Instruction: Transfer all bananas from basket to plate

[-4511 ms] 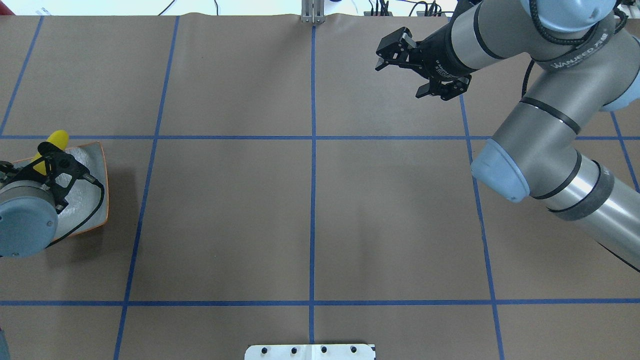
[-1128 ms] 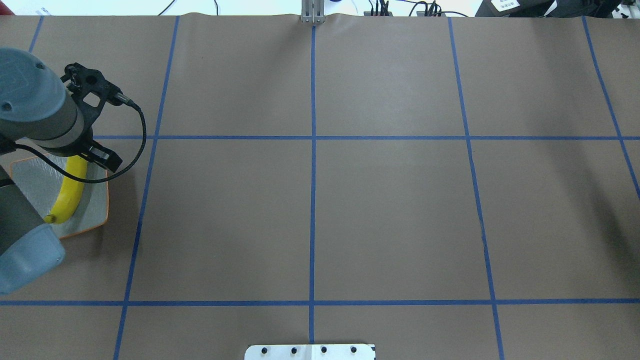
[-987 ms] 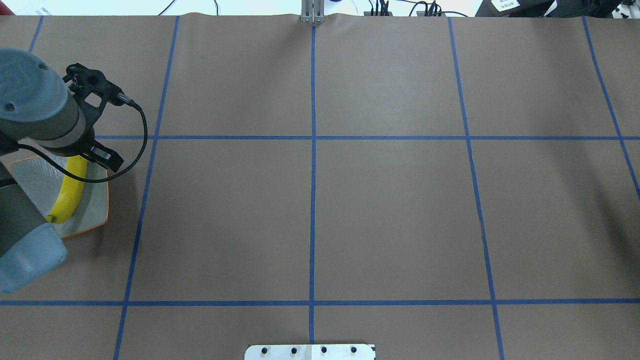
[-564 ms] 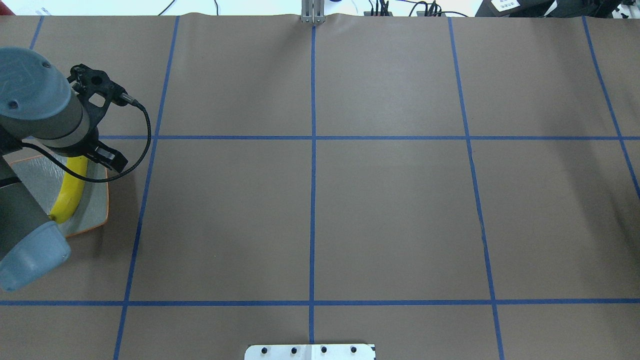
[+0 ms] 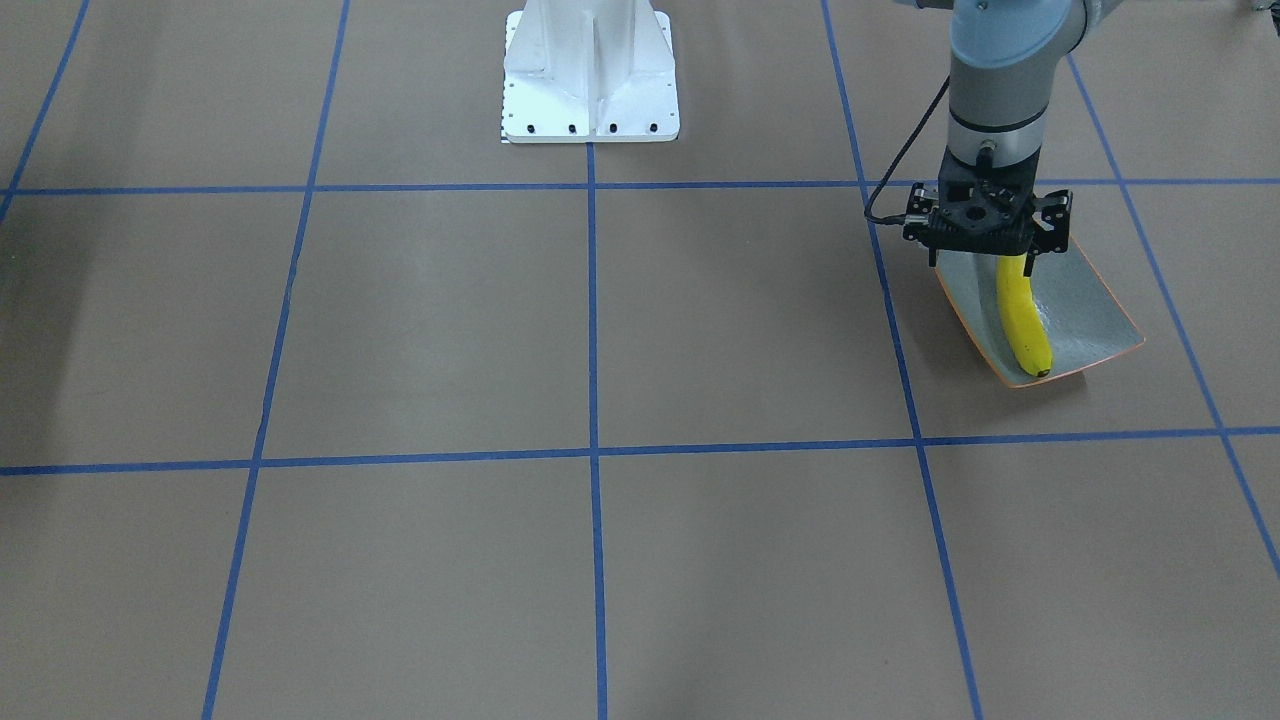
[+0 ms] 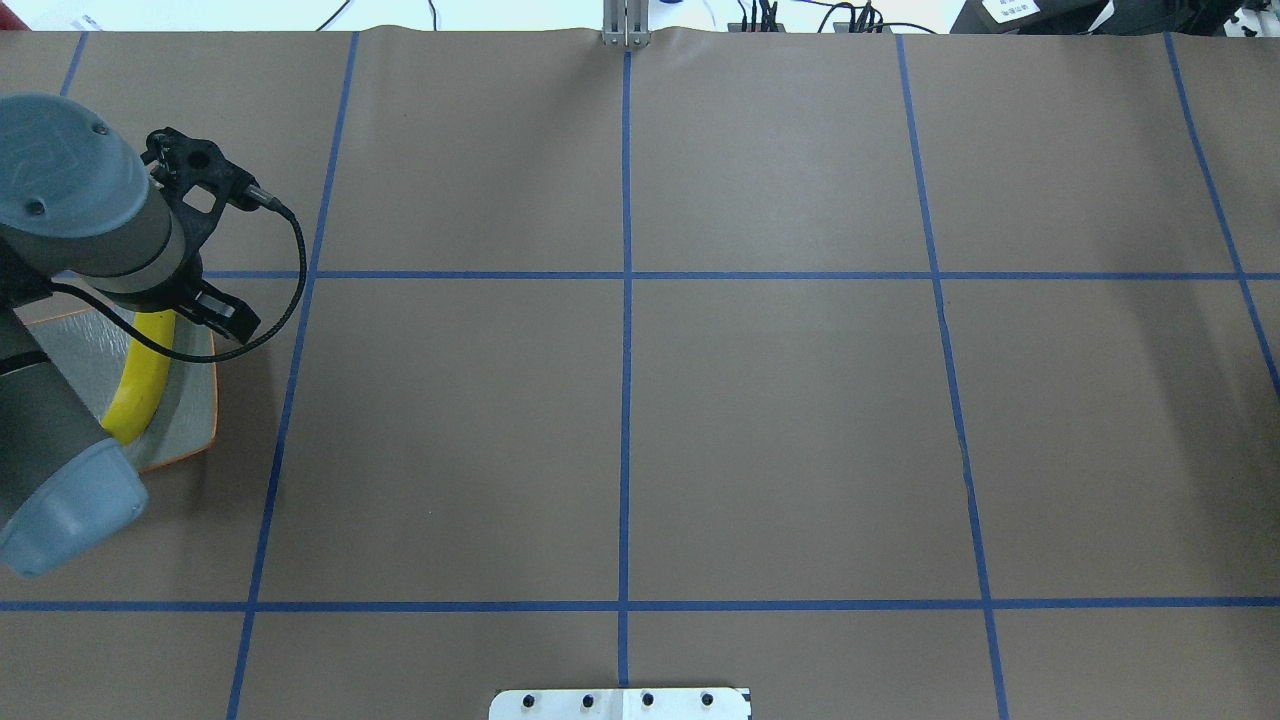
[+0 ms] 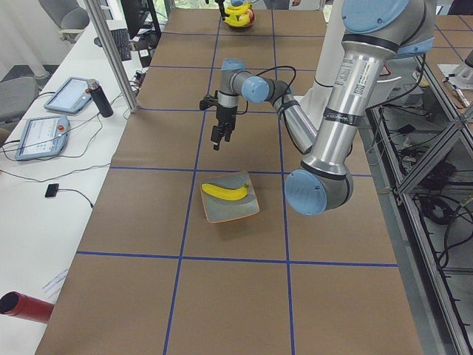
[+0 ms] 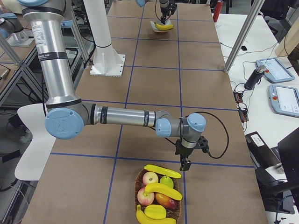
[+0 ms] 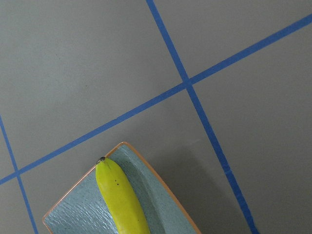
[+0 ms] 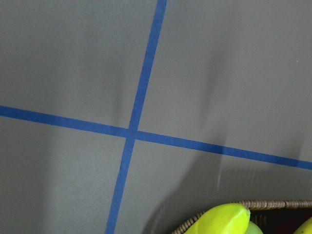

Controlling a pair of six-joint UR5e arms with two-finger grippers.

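Observation:
One yellow banana (image 5: 1022,315) lies lengthwise on the grey-green plate (image 5: 1090,315) at the table's left end. It also shows in the left wrist view as the banana (image 9: 122,200). My left gripper (image 5: 985,258) hangs open well above the plate's end away from the robot base, holding nothing. At the far right end, a wicker basket (image 8: 140,179) holds three bananas (image 8: 162,171) among other fruit. My right gripper (image 8: 185,163) hovers over bare table beside the basket. It is open. The right wrist view catches a banana tip (image 10: 222,220) and the basket rim (image 10: 273,204).
Apples and a pear (image 8: 166,181) share the basket. The white robot base (image 5: 590,70) stands at the table's middle back. A metal post (image 7: 111,52), a dark bottle (image 7: 100,97) and tablets (image 7: 44,137) are at the operators' side.
The banana that my left gripper held 4.5 s ago now lies on the plate. The left arm has drifted slightly away from the plate. The right arm has left the overhead view.

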